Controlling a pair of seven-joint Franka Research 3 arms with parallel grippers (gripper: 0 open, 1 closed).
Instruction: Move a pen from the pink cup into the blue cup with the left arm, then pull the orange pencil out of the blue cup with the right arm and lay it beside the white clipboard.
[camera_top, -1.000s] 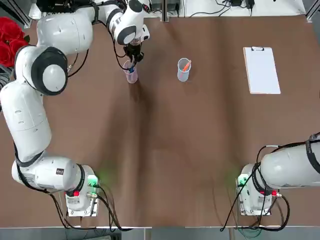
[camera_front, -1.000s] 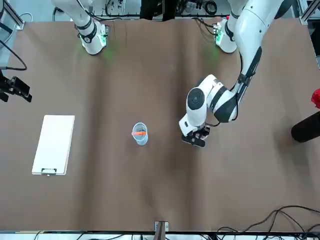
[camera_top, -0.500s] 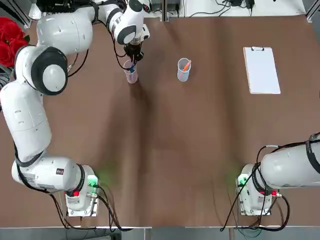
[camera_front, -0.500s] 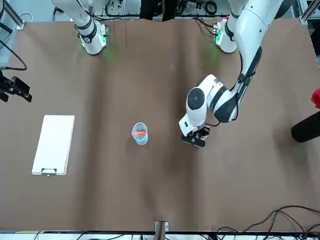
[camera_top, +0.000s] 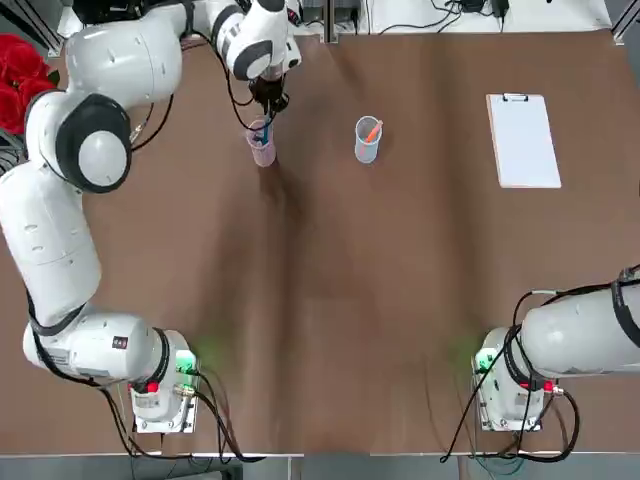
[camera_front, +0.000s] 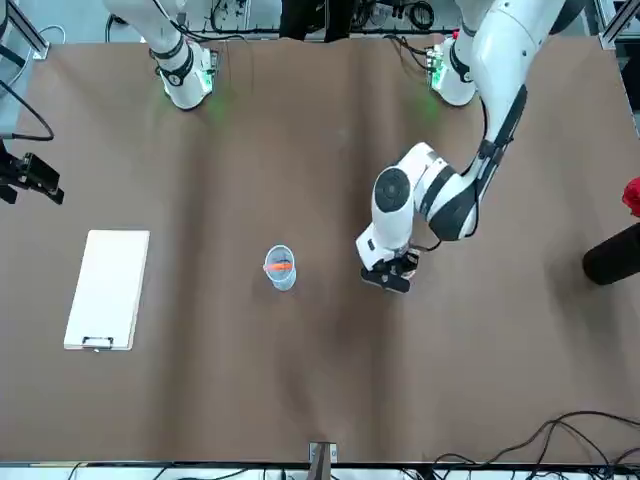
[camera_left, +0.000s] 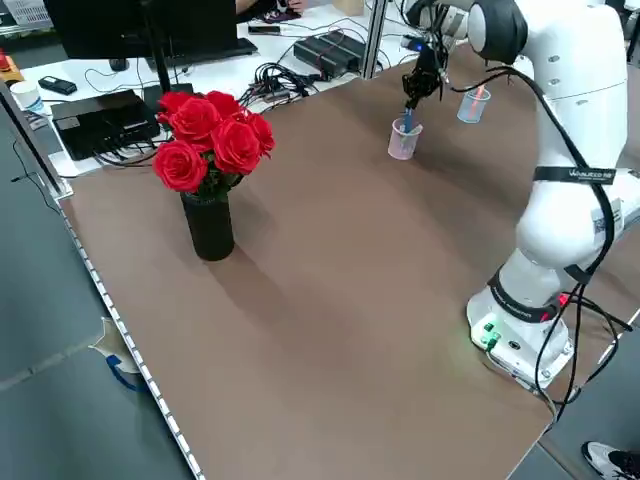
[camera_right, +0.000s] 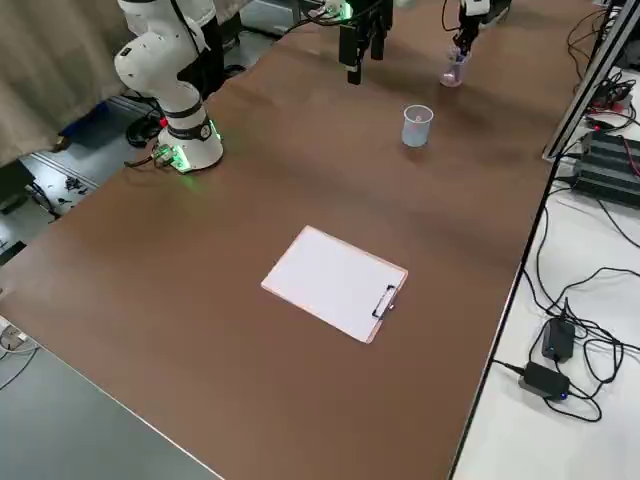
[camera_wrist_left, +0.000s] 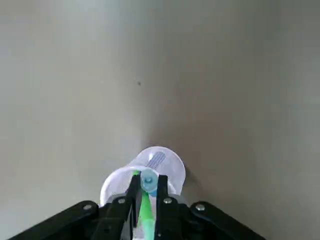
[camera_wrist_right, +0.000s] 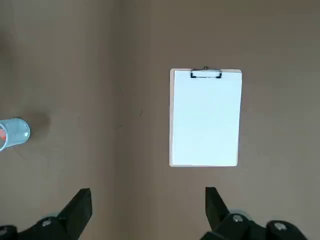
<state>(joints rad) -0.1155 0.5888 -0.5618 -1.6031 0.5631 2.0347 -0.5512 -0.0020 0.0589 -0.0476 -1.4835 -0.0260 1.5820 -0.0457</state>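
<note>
Left gripper (camera_wrist_left: 147, 192) clenched on pen (camera_wrist_left: 148, 181) over pink cup (camera_wrist_left: 165, 165); right gripper (camera_wrist_right: 148, 210) parked w/ jaws wide apart

A bunch of red roses (camera_left: 210, 138) stood in a black cylindrical vase (camera_left: 210, 226) near the brown table's (camera_left: 330, 300) edge, and beyond that edge, black cables (camera_left: 290, 75) and a black power strip (camera_left: 330, 50) lay on a white bench

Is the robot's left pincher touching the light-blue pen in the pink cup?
Touching. The left wrist view shows the left gripper shut on the thin light-blue pen above the translucent pink cup.
</note>
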